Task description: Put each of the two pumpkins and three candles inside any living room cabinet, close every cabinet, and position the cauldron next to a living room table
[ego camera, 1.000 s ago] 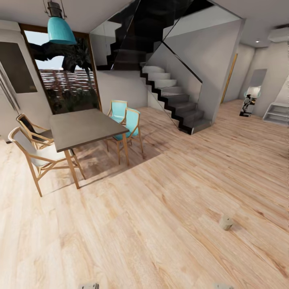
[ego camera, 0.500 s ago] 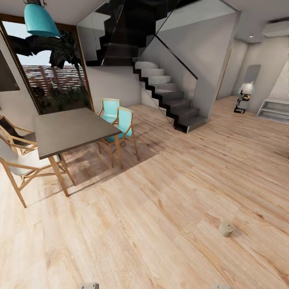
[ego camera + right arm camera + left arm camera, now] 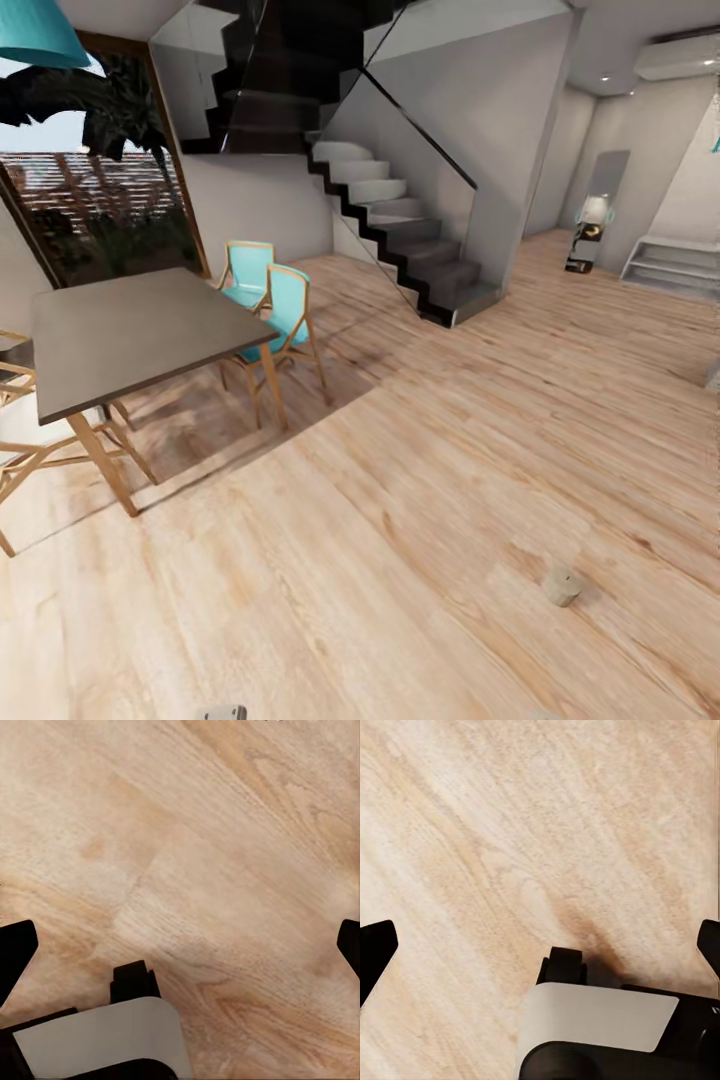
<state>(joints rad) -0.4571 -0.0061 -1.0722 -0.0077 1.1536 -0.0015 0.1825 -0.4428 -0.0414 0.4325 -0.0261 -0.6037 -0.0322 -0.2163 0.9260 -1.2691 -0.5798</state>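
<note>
A small pale beige candle [image 3: 562, 585] lies on the wooden floor at the lower right of the head view, apart from everything else. The cabinet, the cauldron and the pumpkins are out of view. My left gripper [image 3: 542, 943] hangs open over bare floorboards, its black fingertips [image 3: 375, 949] far apart with nothing between them. Over the floor too, my right gripper [image 3: 180, 945] is open and empty, one fingertip [image 3: 16, 945] at each side of its wrist view.
A grey-topped dining table [image 3: 120, 330] on wooden legs stands at the left, with two turquoise chairs [image 3: 280, 310] beside it and a wooden chair [image 3: 15, 455] at the picture's edge. A dark staircase [image 3: 400, 235] rises at the back. Low white shelves [image 3: 670, 265] sit far right.
The whole head view has shifted: the camera turned right, so table, chairs and stairs slid left in the picture. The candle has dropped slightly lower in the picture.
</note>
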